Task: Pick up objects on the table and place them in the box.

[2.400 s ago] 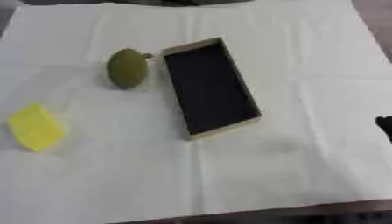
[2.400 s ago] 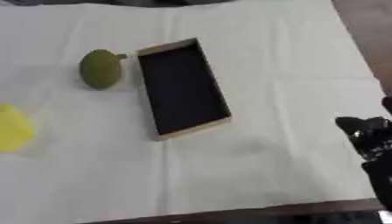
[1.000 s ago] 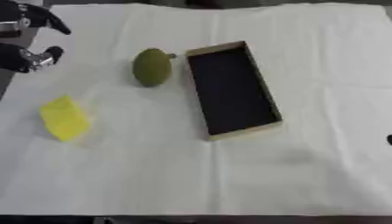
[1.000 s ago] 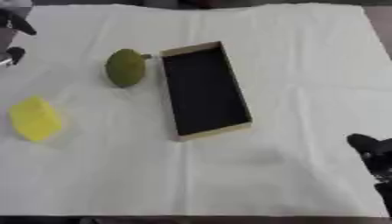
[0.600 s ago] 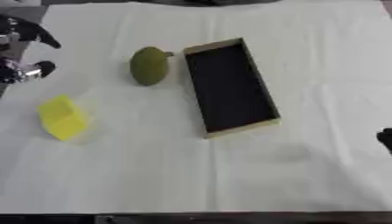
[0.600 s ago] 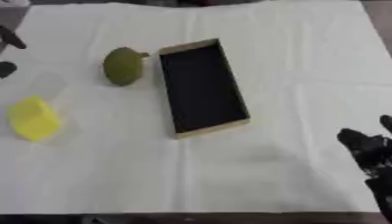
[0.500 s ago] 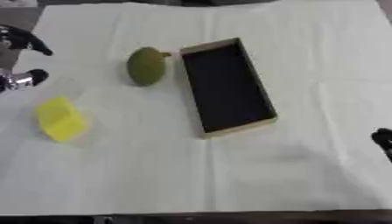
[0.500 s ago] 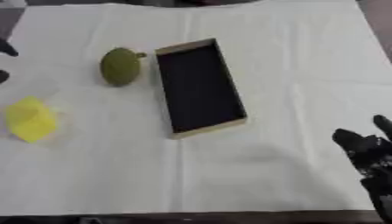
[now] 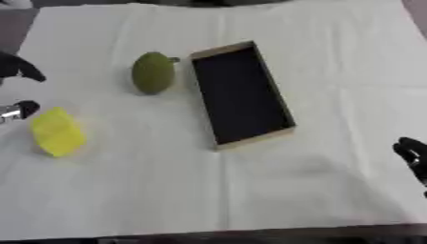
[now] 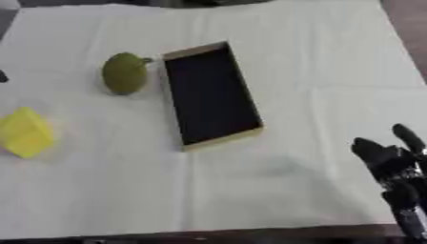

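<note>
A shallow box [image 9: 276, 107] with a black inside and a pale rim lies empty at the middle of the table. Just left of it rests a green round fruit [image 9: 153, 72] with a short stem. Further left and nearer lies a yellow blocky object [image 9: 56, 131]. My left hand [image 9: 16, 68] shows at the left edge, above the yellow object, apart from it, with fingers spread and nothing in them. At the lower right my right hand [image 10: 390, 160] rests with its fingers straight and up, far from the box.
A white cloth [image 9: 250, 190] with fold creases covers the table. Its near edge runs along the bottom of the views, and dark floor shows past the far corners.
The whole picture has shifted a little, so the head has moved. My left hand has come down along the left edge, closer to the yellow object. The objects lie where they were.
</note>
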